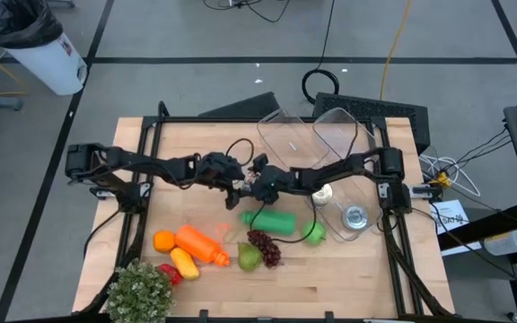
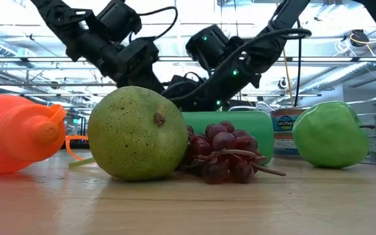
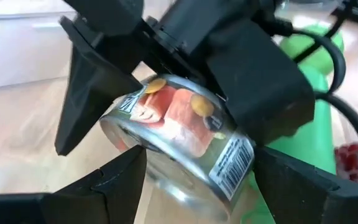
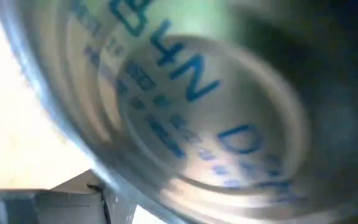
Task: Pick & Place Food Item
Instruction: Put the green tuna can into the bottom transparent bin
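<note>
Left tool (image 1: 238, 184): at mid-table, fingers (image 3: 114, 180) spread on either side of the tin can (image 3: 179, 134), pressed against its rim.
Right tool (image 1: 251, 187): meets the left one from the opposite side, fingers (image 3: 98, 81) clamped over the same can.
Tin can: held tilted between both tools, above the table (image 1: 357, 278); salmon-coloured label and barcode facing the left wrist camera, stamped base filling the right wrist view.
Below the tools: green bottle (image 1: 272, 221) lying on its side.
Front of table: grapes (image 2: 224, 153) touching pear (image 2: 139, 134); green apple (image 2: 328, 134); orange bottle (image 2: 18, 134).
Rear of table: clear containers (image 1: 317, 135).
</note>
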